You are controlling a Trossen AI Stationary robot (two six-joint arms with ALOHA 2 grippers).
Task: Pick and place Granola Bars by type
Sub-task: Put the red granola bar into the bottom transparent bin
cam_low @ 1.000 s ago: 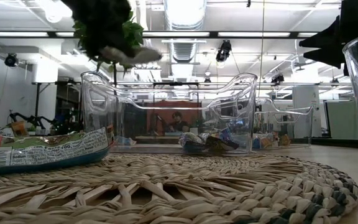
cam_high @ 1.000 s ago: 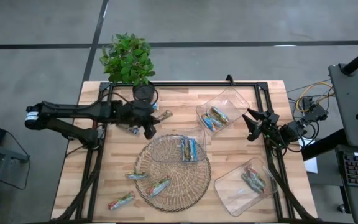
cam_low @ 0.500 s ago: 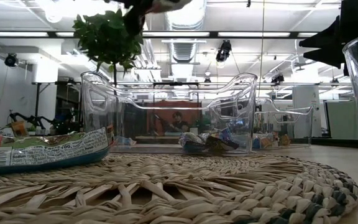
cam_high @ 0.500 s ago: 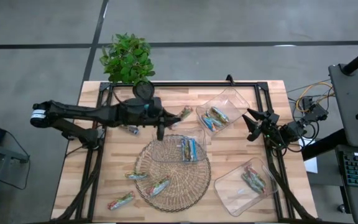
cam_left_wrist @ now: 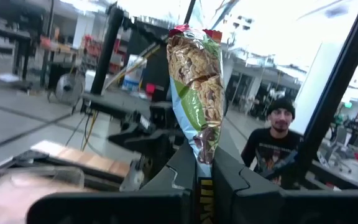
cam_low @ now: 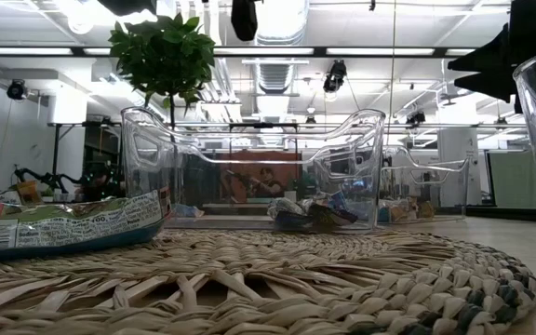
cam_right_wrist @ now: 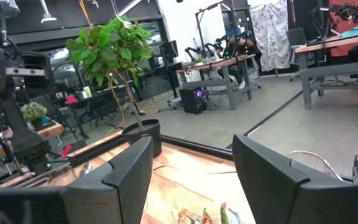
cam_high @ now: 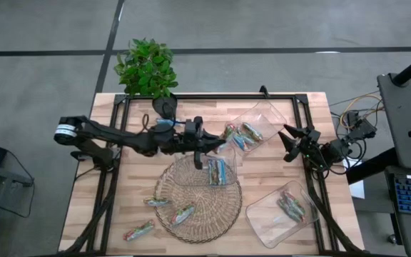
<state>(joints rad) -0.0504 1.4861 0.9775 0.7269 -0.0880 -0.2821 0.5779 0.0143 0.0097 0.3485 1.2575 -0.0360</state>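
The left gripper (cam_left_wrist: pixel 205 163) pinches a green-wrapped granola bar (cam_left_wrist: pixel 197 93) by its end, above the far tray (cam_high: pixel 257 121); so slight a hold could slip. The right gripper (cam_high: pixel 292 143) waits spread at the table's right edge.

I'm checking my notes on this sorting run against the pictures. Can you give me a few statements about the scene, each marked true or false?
1. The left gripper is shut on a granola bar. True.
2. The right gripper carries a bar. False: it is open and empty at the table's right edge.
3. Bars lie on the wicker mat. True.
4. All three clear trays are empty. False: the tray near the right gripper and the other two hold bars.
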